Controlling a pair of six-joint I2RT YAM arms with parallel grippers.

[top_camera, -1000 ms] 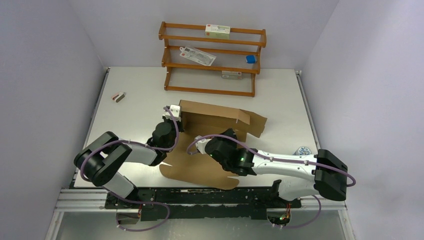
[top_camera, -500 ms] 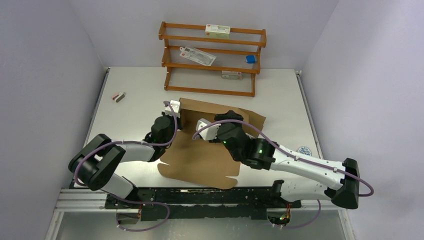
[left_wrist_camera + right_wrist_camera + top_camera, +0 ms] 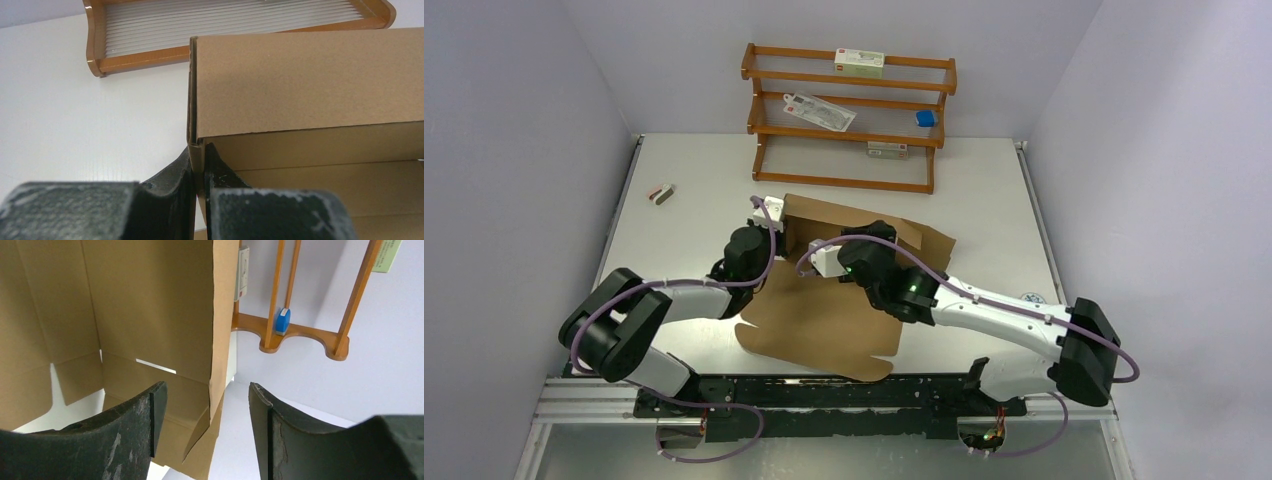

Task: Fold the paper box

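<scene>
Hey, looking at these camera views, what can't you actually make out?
- Top view: the right arm covers the middle of the paper box.
- Top view: the print on the white carton atop the rack is too small to read.
- Top view: the small item left of the rack is too small to identify.
- Right wrist view: the frame's top and left edges cut off the box.

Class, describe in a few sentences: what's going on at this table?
A brown paper box is being folded by two grippers. The left gripper is shut on an upright wall at the box's far-left corner. The right gripper is open, straddling another raised flap's edge without clamping it. The near panel lies flat.
</scene>
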